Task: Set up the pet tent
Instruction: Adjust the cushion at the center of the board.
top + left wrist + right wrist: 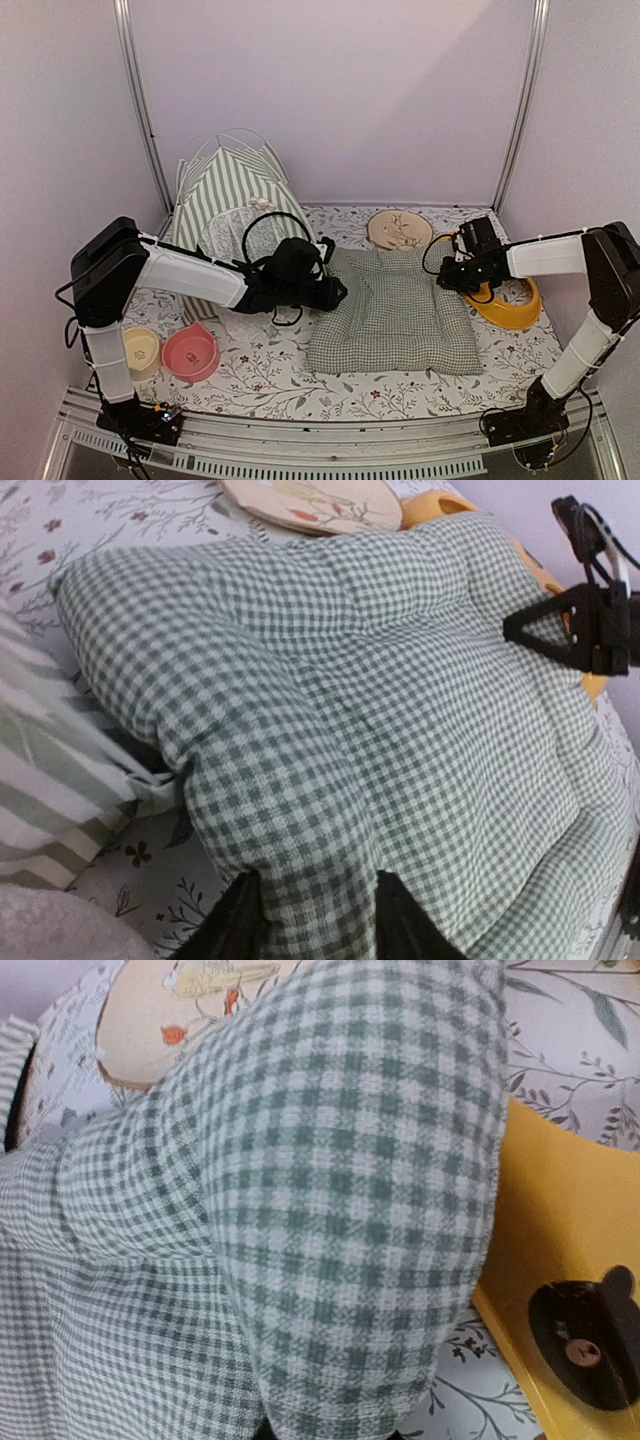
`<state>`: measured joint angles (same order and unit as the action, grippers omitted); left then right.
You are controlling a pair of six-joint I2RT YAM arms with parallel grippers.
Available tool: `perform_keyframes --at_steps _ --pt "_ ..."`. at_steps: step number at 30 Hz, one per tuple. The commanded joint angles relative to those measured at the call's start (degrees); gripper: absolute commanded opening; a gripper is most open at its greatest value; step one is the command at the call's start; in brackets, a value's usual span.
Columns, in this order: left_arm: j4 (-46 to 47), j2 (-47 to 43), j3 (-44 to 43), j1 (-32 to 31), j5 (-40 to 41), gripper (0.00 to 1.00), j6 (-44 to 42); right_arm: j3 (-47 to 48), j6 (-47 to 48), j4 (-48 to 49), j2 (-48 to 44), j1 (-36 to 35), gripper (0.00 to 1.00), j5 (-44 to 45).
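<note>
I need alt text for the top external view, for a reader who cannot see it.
A green checked cushion lies in the middle, its left edge held by the left tool, its far right corner by the right tool. The striped pet tent stands at the far left.

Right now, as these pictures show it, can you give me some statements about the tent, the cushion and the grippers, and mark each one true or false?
1. The pet tent stands at the back left of the table. True.
2. The left gripper holds the tent. False: its fingers pinch the gingham cushion.
3. The cushion lies inside the tent. False: it lies outside, to the tent's right.
4. A pink bowl sits beside a pale yellow bowl. True.
5. The right gripper hangs over the pink bowl. False: it is at the cushion's far right corner, by the yellow bowl.
</note>
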<state>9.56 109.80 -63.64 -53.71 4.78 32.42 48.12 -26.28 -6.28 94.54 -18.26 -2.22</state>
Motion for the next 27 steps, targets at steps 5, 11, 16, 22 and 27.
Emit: perform_keyframes --at_steps 5,11,16,22,27 --pt "11.8 -2.0 -4.0 -3.5 -12.0 0.23 -2.3 0.7 1.4 -6.7 -16.1 -2.2 0.0 3.5" --pt "11.0 -2.9 -4.5 -5.7 -9.8 0.26 1.0 4.6 2.1 -15.2 -17.4 -11.8 0.01 13.2" --pt "5.2 -7.9 4.5 -4.9 1.4 0.5 5.7 5.7 5.3 -19.6 -18.4 -11.6 0.0 22.8" --pt "3.3 -8.6 9.7 -4.2 3.8 0.58 8.1 10.7 5.6 -22.9 -16.4 -13.2 0.0 18.8" --pt "2.3 -3.1 8.1 -4.2 2.7 0.97 8.2 12.1 4.4 -23.1 -13.7 -16.2 0.0 18.9"
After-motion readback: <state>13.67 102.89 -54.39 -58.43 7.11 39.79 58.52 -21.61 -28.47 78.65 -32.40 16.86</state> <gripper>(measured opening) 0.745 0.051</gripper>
